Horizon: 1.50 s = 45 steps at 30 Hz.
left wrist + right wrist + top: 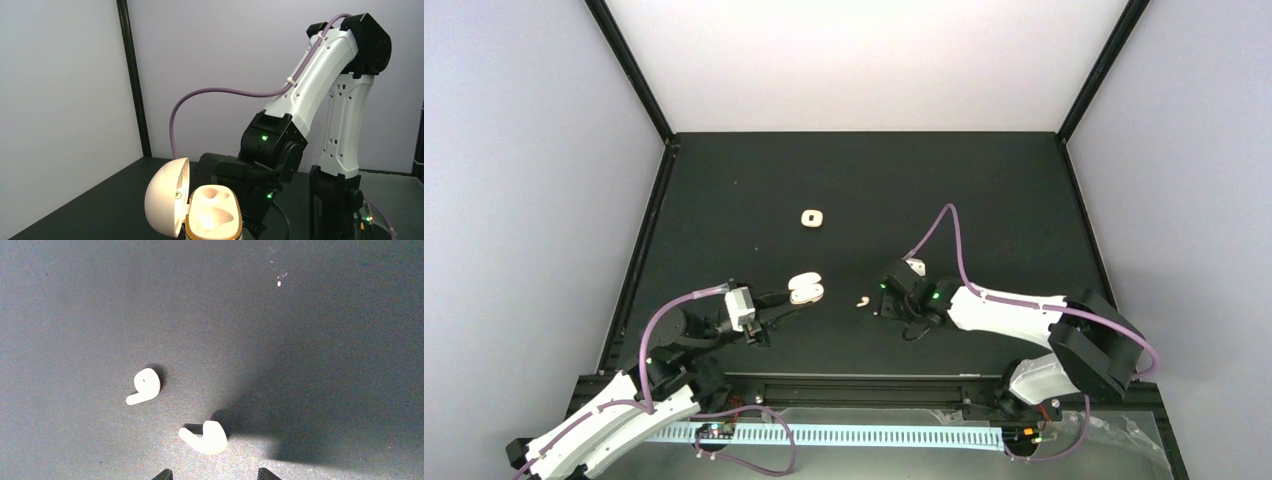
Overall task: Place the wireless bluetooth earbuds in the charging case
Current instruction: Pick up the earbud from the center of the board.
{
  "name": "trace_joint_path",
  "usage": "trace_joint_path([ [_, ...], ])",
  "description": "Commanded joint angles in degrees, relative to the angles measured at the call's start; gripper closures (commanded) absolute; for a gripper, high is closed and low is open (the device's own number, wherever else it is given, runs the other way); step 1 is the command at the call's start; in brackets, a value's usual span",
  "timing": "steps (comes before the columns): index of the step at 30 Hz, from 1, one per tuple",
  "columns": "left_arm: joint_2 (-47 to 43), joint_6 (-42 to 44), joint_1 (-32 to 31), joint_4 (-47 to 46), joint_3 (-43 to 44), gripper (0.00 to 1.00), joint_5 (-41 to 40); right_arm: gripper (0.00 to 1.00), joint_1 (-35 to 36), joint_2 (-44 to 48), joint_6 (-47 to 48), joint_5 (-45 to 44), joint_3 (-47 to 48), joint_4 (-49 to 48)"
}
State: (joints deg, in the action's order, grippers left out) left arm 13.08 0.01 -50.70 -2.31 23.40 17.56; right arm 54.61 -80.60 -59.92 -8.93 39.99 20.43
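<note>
An open cream charging case (805, 290) sits at the tip of my left gripper (790, 306), which looks shut on its base. In the left wrist view the lid (166, 202) stands open to the left, and the base (214, 212) shows two empty sockets; my fingers are out of frame there. Two white earbuds lie on the black mat in the right wrist view, one (144, 385) further off and one (207, 437) just ahead of my open right gripper (214, 475). The top view shows one earbud (862, 299) beside the right gripper (882, 302).
A small cream rounded-square piece with a dark opening in its middle lies on the mat behind the open case. The right arm (310, 100) stands to the right of the open case. Black frame posts (629, 70) and grey walls bound the mat.
</note>
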Motion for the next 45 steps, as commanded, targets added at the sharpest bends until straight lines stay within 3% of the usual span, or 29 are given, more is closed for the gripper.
trace_joint_path([
  [1,-0.3,-0.4,-0.1,0.0,1.3,0.98,-0.2,0.57,-0.5,-0.4,-4.3,-0.1,-0.6,-3.0],
  [7,0.0,-0.5,-0.1,0.4,1.5,0.98,0.3,0.60,-0.5,-1.0,-4.4,1.8,-1.1,-5.6],
  [16,1.0,-1.0,-0.1,-0.2,1.4,0.99,1.0,0.84,-0.5,0.9,-5.9,2.0,-5.4,-7.0],
  [21,1.3,-1.0,-0.1,-0.3,1.4,0.98,1.0,0.91,-0.5,0.6,-5.9,1.9,-7.9,-8.2],
  [45,2.1,-0.4,-0.1,0.4,1.6,0.98,0.9,0.94,-5.6,-6.5,5.2,4.1,0.3,-9.5],
])
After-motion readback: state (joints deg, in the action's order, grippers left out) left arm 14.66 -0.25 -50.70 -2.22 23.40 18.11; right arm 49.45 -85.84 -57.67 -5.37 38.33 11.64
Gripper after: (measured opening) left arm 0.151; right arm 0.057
